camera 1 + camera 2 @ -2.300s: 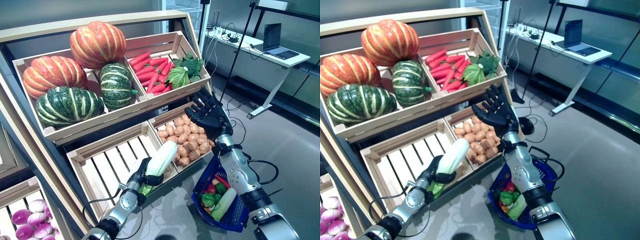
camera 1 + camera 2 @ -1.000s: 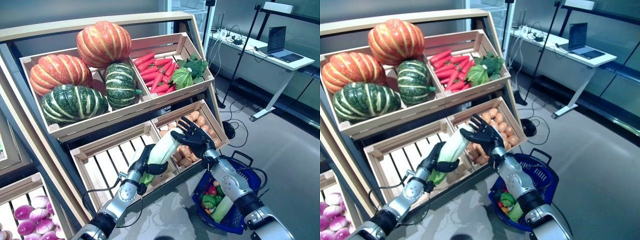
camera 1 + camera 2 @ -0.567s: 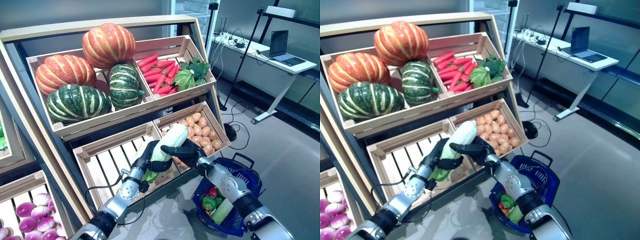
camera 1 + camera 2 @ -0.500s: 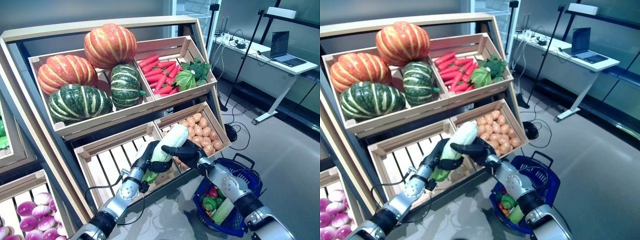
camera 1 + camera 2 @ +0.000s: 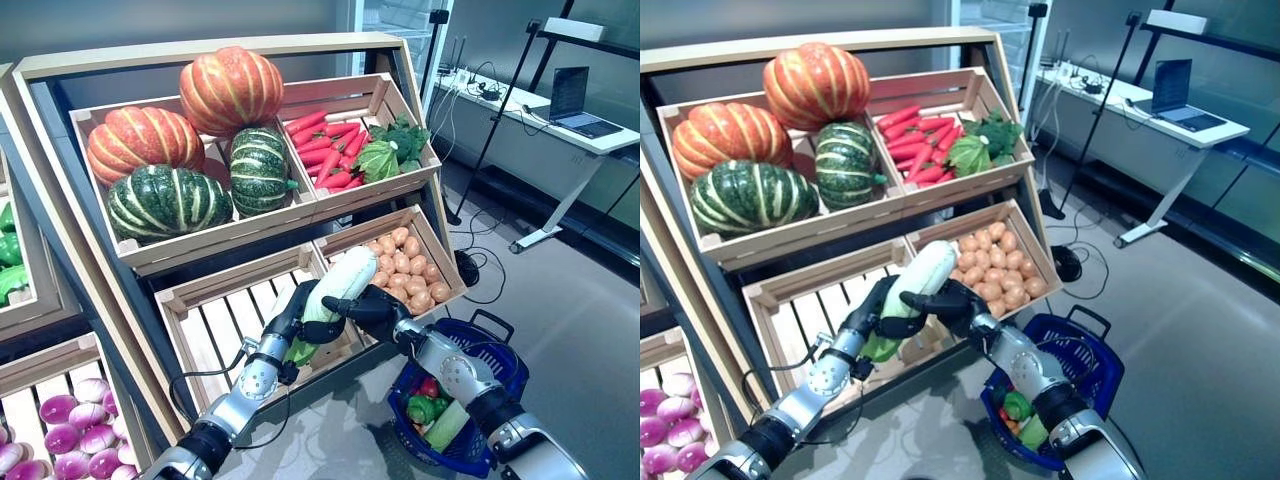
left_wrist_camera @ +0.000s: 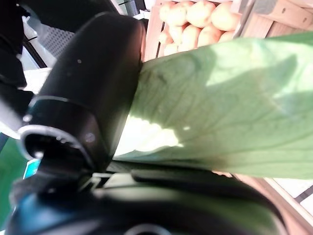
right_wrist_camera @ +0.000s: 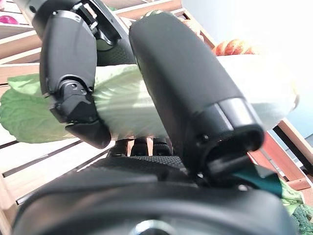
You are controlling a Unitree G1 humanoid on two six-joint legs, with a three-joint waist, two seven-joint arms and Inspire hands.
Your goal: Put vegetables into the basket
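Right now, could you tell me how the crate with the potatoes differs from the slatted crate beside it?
The potato crate is filled with a heap of potatoes; the slatted crate shows bare boards. The potato crate lies on the basket's side, the slatted crate toward the pink onions. Both are pale wood, tilted forward on the lower shelf.
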